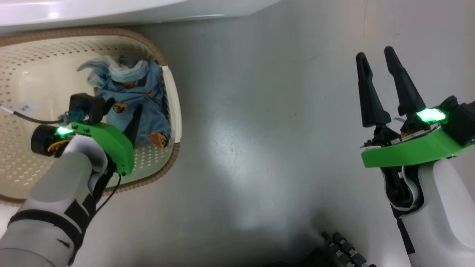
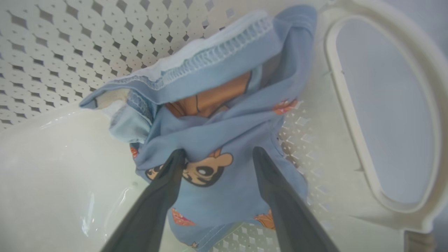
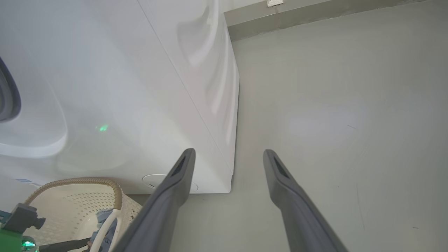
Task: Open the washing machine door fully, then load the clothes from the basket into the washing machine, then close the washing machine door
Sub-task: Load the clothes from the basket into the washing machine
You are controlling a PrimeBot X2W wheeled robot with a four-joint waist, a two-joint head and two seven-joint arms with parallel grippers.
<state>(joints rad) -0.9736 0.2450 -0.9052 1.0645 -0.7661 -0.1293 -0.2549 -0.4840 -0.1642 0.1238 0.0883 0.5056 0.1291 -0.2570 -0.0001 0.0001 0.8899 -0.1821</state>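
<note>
The basket (image 1: 37, 81) sits on the grey floor (image 1: 259, 129) at the left of the head view, just below the white edge of the washing machine (image 1: 111, 11) that runs along the top of the frame. The clothes (image 1: 137, 96) lie bunched against the basket's right-hand end, close to its pale side handle (image 1: 174, 100), a heap of light blue cloth with orange-brown bear faces and a white trimmed edge on top. The left gripper (image 1: 124, 107) reaches down into the basket over that heap. In the left wrist view, its two dark fingers (image 2: 164, 189) stand apart with the bear-print cloth (image 2: 224, 115) between and under their tips. They are not clamped on it, and I cannot tell how firmly the tips press in. Behind the cloth is the perforated basket wall (image 2: 70, 42), with the handle loop (image 2: 399, 213) at the right of that frame. The right gripper (image 1: 374, 53) hangs over bare floor at the right of the head view, well apart from the basket, its fingers spread and nothing between them. The right wrist view has the same spread gripper (image 3: 228, 152) pointing towards the washer's lower front corner (image 3: 140, 87), with the basket (image 3: 80, 199) at lower left. A dark curved edge at the far left may be the door opening; I cannot tell.
</note>
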